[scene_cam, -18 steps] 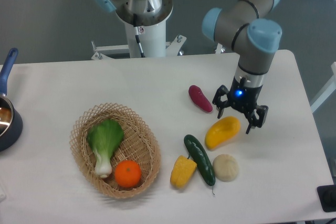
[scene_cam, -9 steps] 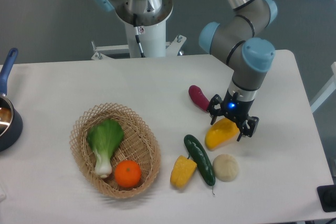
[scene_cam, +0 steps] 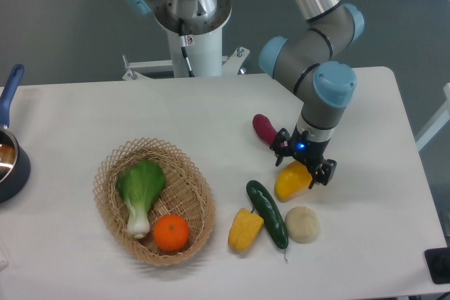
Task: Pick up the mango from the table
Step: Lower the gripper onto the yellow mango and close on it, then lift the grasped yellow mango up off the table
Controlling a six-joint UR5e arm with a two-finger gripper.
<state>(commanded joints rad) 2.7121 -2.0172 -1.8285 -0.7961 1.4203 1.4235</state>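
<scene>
Camera view: gripper (scene_cam: pixel 304 167) has descended, open fingers straddling the mango (scene_cam: pixel 290 180) (contact unclear); closing apparently comes next.

You will find no readable text, label, brand, number or sign anywhere in this view; nothing on the robot arm, the produce or the table carries legible markings.
</scene>
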